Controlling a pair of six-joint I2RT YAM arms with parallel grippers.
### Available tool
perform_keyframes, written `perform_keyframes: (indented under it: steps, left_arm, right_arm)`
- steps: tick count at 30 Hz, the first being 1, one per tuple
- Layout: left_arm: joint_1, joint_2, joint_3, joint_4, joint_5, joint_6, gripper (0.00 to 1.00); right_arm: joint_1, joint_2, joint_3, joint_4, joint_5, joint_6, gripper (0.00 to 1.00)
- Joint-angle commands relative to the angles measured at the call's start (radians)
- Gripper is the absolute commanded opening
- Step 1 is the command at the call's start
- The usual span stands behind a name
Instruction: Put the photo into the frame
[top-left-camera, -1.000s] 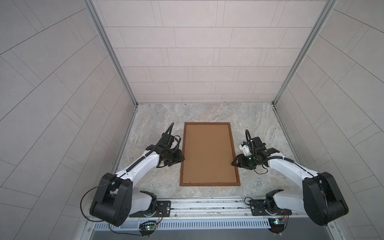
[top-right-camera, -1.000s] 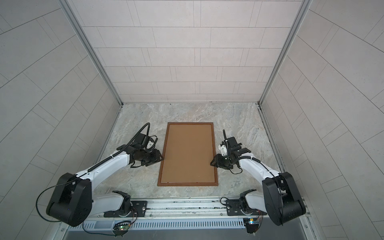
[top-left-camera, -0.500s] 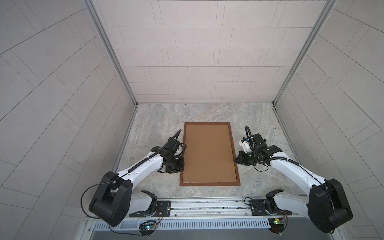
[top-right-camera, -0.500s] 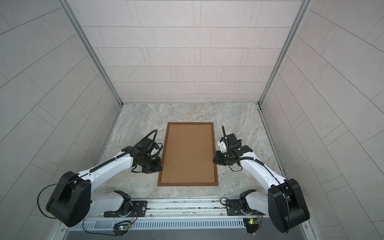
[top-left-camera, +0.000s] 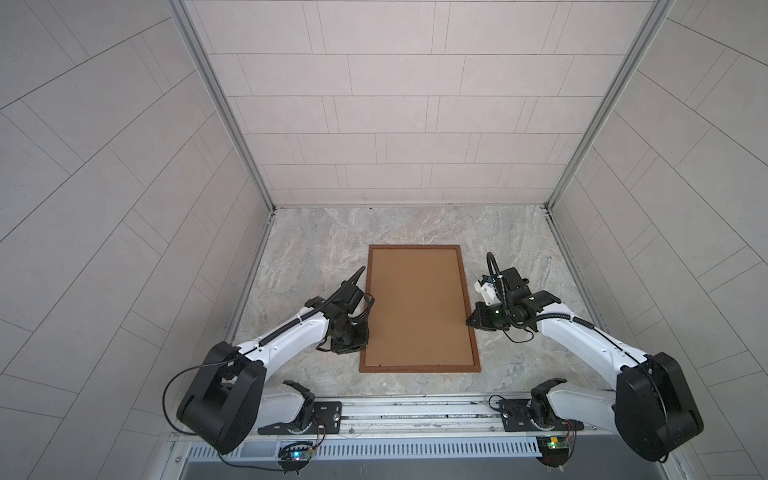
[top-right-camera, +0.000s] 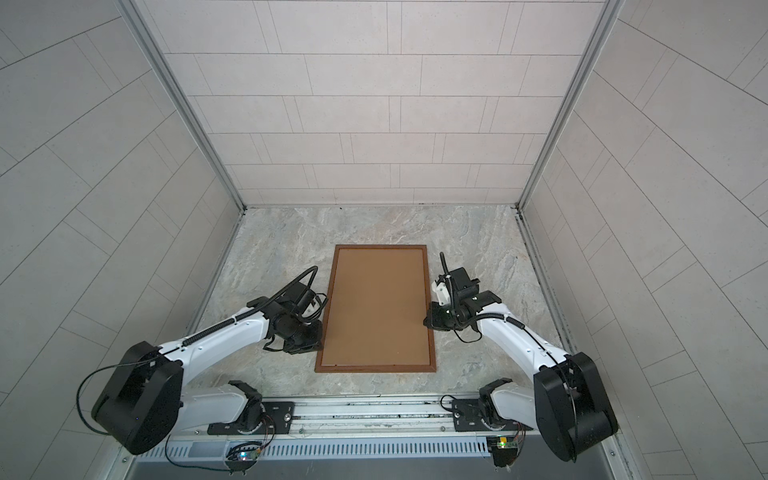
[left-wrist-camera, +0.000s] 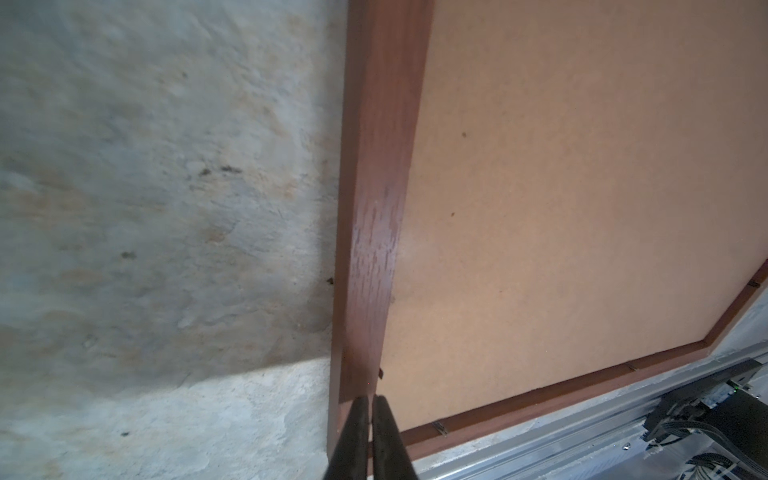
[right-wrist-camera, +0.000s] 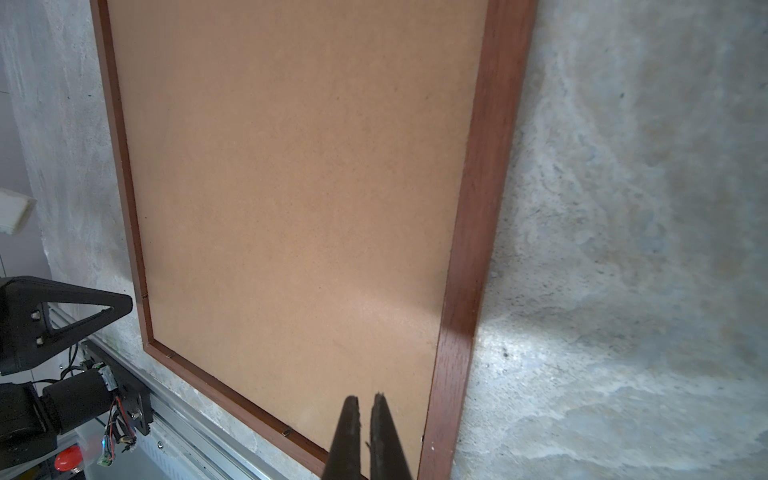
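Backing board (top-left-camera: 417, 307) inside the frame (top-left-camera: 419, 368) — left pincer (left-wrist-camera: 370, 402) and right pincer (right-wrist-camera: 365, 401) both clenched

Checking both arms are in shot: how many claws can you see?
2. The left claw sits at the frame's left rail, toward its near end; the right claw is over the backing board just inside the right rail. Neither is hidden.

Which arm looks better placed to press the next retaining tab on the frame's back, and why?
Probably the left. The left gripper, shut, sits at the frame rail right beside a small tab. The right gripper, also shut, is over the backing board, its nearest visible tab farther off.
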Motion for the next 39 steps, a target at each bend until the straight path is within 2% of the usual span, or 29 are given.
perform_keyframes:
  steps: [1,16,27,31,39]
  left_arm:
    - [-0.012,0.003,-0.012,-0.002,-0.005,-0.005,0.11]
    - [-0.047,0.086,-0.024,0.048,-0.015,-0.006,0.11]
    - [-0.082,0.135,-0.042,0.044,-0.102,-0.007,0.1]
    - [-0.083,0.136,-0.035,0.04,-0.091,0.0,0.1]
    - [-0.075,-0.011,0.228,-0.192,-0.09,0.044,0.13]
  right_arm:
    - [0.007,0.006,-0.017,0.011,0.011,0.013,0.02]
    - [0.008,0.024,-0.009,0.022,0.004,0.013,0.02]
    - [0.008,0.018,-0.018,0.028,0.005,0.013,0.02]
    - [0.009,0.012,-0.015,0.024,0.002,0.013,0.02]
    - [0.009,-0.041,0.002,-0.076,0.038,-0.019,0.02]
